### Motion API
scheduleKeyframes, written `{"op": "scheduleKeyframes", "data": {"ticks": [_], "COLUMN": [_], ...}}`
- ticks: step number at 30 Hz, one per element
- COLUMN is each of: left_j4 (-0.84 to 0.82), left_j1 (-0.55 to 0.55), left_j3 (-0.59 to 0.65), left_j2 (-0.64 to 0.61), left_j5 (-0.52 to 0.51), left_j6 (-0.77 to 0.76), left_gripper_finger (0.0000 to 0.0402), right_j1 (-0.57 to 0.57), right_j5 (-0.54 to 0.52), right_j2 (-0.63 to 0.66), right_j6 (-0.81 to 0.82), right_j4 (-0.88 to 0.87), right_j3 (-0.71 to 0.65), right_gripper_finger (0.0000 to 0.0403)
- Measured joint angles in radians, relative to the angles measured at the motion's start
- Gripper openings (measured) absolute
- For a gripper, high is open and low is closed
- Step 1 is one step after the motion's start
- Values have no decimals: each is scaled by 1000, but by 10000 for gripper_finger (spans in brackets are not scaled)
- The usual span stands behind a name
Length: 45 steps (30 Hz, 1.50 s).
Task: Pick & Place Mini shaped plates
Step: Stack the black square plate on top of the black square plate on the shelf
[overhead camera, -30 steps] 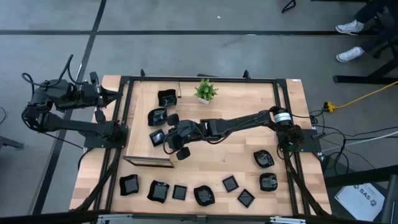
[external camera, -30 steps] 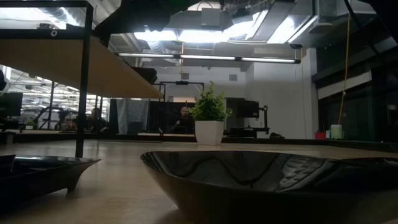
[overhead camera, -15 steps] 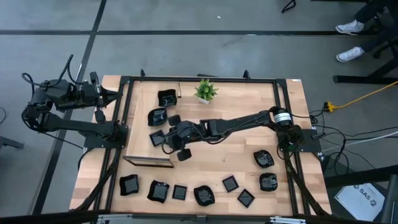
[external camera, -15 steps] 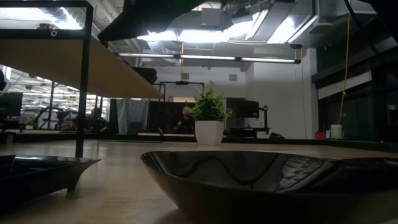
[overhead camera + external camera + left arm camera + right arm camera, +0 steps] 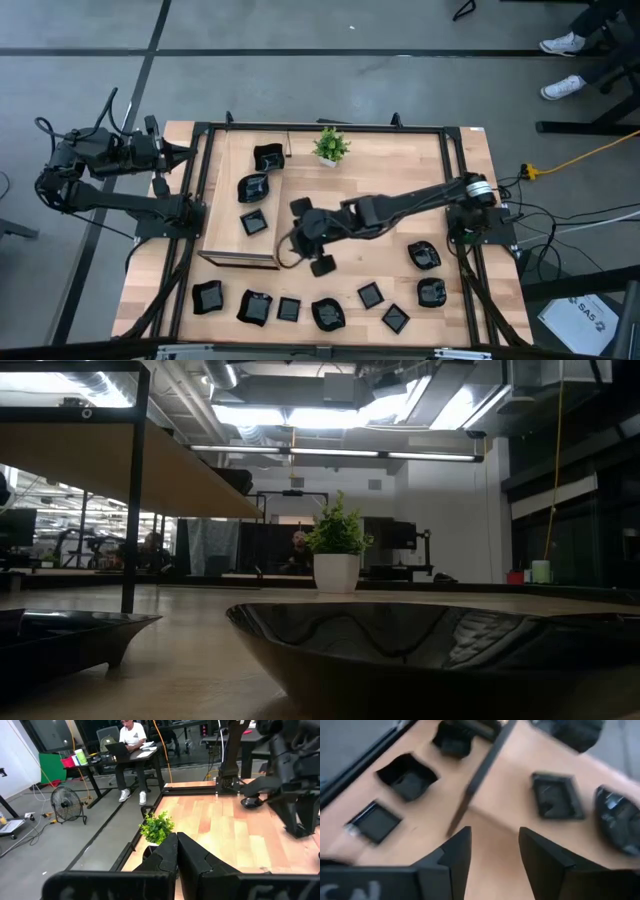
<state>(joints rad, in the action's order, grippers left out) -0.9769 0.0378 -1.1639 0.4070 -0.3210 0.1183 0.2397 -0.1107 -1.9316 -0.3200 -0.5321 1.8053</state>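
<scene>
Flanking potted plant (image 5: pixel 329 145): wooden tray (image 5: pixel 236 257), plates (image 5: pixel 286 309)

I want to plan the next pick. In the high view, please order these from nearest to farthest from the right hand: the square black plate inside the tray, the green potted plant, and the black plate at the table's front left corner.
1. Square black plate, inside the tray, beside the right hand.
2. Glossy black plate, front left corner.
3. Green potted plant, back edge; too close to the second to rank firmly.

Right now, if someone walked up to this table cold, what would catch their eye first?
Probably the right arm stretched across the middle of the table, its right gripper open and empty just beside the wooden tray, where three black plates lie. Next, the row of glossy black mini plates along the near edge, and the small green potted plant at the far edge.
</scene>
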Motion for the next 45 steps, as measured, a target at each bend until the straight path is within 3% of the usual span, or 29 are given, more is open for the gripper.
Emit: {"op": "scheduleKeyframes", "data": {"ticks": [4,13,22,31,45], "left_j4": [0,0,0,0,0], "left_j1": [0,0,0,0,0], "left_j3": [0,0,0,0,0], "left_j2": [0,0,0,0,0], "left_j5": [0,0,0,0,0], "left_j6": [0,0,0,0,0], "left_gripper_finger": [4,4,4,4,4], "right_j1": [30,68,71,70,70], "right_j5": [1,-2,-2,-2,-1], "right_j2": [32,79,198,301,304], "right_j6": [72,189,307,427,499], "right_j4": [-122,-127,73,386,581], "right_j3": [-1,-150,-421,-712,-811], "right_gripper_finger": [157,150,135,124,124]}}
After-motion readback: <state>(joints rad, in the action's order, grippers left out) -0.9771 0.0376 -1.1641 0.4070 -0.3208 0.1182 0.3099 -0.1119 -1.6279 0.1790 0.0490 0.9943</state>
